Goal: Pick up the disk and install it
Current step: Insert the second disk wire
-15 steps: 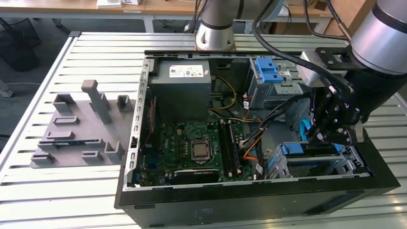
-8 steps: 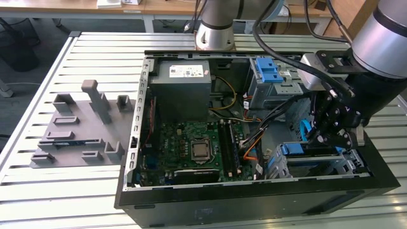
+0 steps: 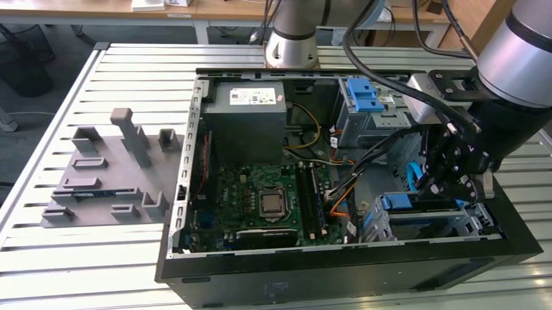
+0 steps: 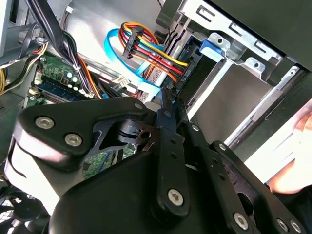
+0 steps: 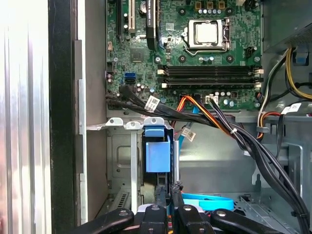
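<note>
Black gripper linkage (image 4: 165,161) sits closest to the lens in the second wrist view, fingers pressed together with no gap between them; same pair of black fingertips (image 5: 169,192) meets in the first wrist view, nothing clamped between them that I can see.

Arm (image 3: 518,58) comes in from the exterior view's right, wrist pitched down, gripper (image 3: 453,181) hanging just above the lower drive cage (image 3: 435,219) at the front corner of the open PC case (image 3: 345,258).

Disk (image 5: 158,156): blue carrier seated upright in the cage slot, just ahead of the fingertips in the first wrist view; blue carrier edge also visible in the exterior view (image 3: 414,201) directly under the gripper; whether fingers touch it, cannot tell.

Clearances: cage rails flank the slot tightly; black cable bundle (image 5: 253,146) runs diagonally beside the cage; case wall close on the outer side; open floor of the case between cage and motherboard (image 3: 267,200).

View differences: second wrist view gives the red/yellow/orange power connector (image 4: 151,53) and blue data cable (image 4: 114,46) plugged at the cage, plus a fingertip of a person (image 4: 292,180) at the frame edge; exterior view alone gives the grey power supply (image 3: 244,106), upper blue latch (image 3: 364,95), and grey fixture block (image 3: 108,174) on the slatted table (image 3: 52,258).
</note>
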{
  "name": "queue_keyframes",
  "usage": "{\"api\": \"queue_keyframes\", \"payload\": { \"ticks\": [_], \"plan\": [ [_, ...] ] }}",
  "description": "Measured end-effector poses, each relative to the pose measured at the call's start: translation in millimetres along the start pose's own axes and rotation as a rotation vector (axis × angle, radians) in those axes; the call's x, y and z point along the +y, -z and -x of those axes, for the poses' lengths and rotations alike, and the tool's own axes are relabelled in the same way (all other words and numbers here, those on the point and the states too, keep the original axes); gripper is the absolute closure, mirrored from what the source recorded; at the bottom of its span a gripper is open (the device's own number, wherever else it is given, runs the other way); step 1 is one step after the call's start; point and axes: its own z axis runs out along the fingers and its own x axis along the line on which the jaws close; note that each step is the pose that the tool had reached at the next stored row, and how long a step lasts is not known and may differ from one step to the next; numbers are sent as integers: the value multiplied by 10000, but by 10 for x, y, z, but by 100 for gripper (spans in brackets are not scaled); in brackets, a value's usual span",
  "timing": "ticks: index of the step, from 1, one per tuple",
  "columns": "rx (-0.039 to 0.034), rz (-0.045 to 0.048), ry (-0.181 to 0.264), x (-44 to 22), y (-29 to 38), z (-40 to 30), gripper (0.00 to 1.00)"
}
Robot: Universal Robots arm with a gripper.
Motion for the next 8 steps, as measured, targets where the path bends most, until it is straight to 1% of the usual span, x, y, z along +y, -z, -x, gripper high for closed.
{"api": "queue_keyframes", "payload": {
  "ticks": [8],
  "plan": [
    [-13, 0, -1, -10, -13, -2, 84]
  ]
}}
